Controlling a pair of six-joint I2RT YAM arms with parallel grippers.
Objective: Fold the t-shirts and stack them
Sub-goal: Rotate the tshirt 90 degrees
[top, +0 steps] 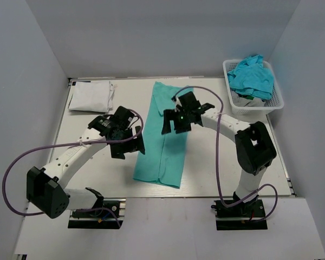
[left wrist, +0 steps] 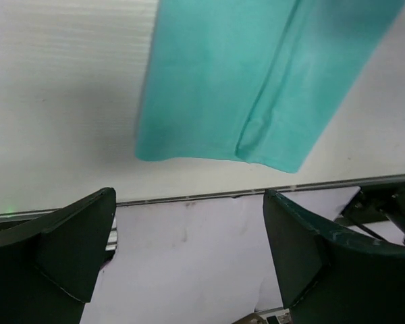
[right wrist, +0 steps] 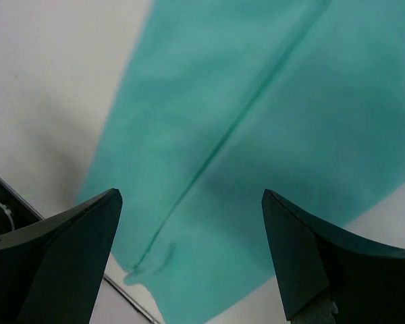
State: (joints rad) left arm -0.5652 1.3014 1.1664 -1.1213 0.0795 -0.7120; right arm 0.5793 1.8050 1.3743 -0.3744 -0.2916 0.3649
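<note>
Fingers (left wrist: 67,250) apart, empty, on left gripper (top: 128,145) and right gripper (top: 176,119); I should pinch the long teal cloth t-shirt's (top: 163,154) near corners evenly before folding.

Robot lab cell: plain grey partition walls (top: 168,38) round white table (top: 200,168) w/ 2 arm bases (top: 95,214) bolted on.
</note>
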